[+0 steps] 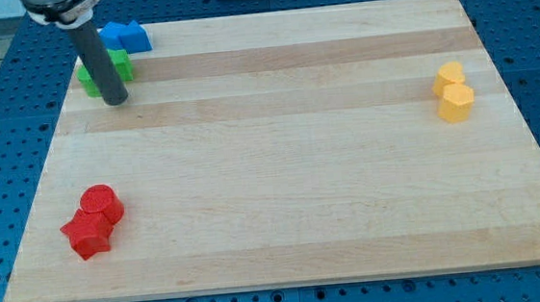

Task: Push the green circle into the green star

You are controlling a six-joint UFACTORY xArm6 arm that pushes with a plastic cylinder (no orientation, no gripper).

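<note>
My tip (pixel 115 99) rests on the board at the view's top left, just below the green blocks. The rod covers much of them. Green pieces (pixel 119 66) show on both sides of the rod; I cannot tell the green circle from the green star, or whether they touch. A small green part (pixel 84 77) shows left of the rod.
Two blue blocks (pixel 124 36) sit at the board's top-left edge, right above the green ones. A red cylinder (pixel 100 202) touches a red star (pixel 87 233) at the bottom left. Two yellow blocks (pixel 453 92) touch at the right. The wooden board (pixel 291 169) lies on a blue pegboard.
</note>
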